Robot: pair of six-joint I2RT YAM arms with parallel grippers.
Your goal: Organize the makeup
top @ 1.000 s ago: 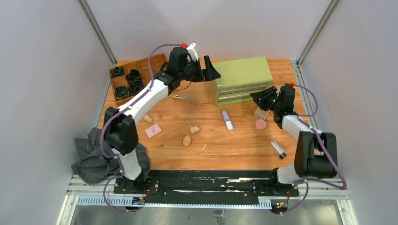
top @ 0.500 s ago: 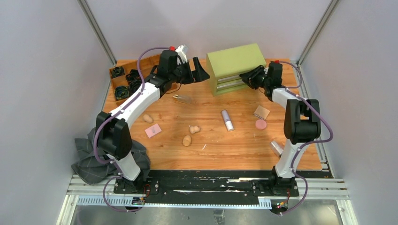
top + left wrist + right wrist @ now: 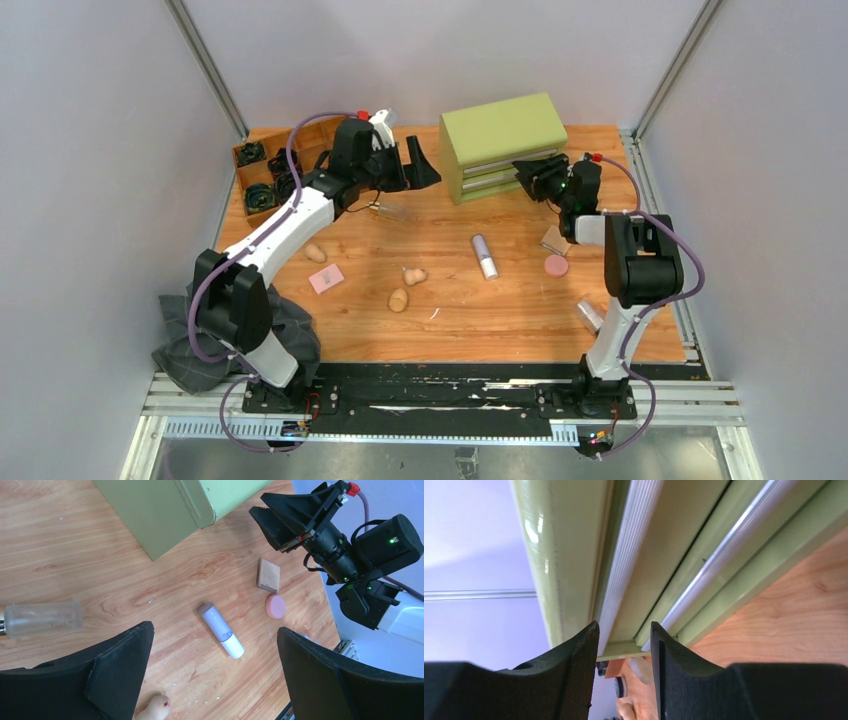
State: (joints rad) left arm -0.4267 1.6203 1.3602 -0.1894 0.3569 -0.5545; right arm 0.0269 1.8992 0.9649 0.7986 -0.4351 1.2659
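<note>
My left gripper (image 3: 424,168) is open and empty above the table, left of the green drawer cabinet (image 3: 503,128). In the left wrist view its fingers frame the silver-white tube (image 3: 221,630), with a clear bottle (image 3: 42,620), tan square pad (image 3: 268,575), pink round puff (image 3: 275,606) and a beige sponge (image 3: 152,710) around it. My right gripper (image 3: 527,173) is at the cabinet's drawer fronts. Its jaws stand narrowly apart, holding nothing (image 3: 623,627), with the silver drawer handles (image 3: 704,575) just beyond them. Further sponges (image 3: 398,299) and a second clear bottle (image 3: 592,315) lie on the table. The dark compact is out of view.
A wooden tray (image 3: 305,138) with black coiled bands stands at the back left. A dark grey cloth (image 3: 195,340) hangs off the front left corner. A pink square pad (image 3: 326,278) lies left of centre. Grey walls close in three sides.
The green cabinet sits farther back and left than a second ago. My right gripper has moved up to its drawer fronts with its jaws slightly widened. My left gripper has drawn back slightly left.
</note>
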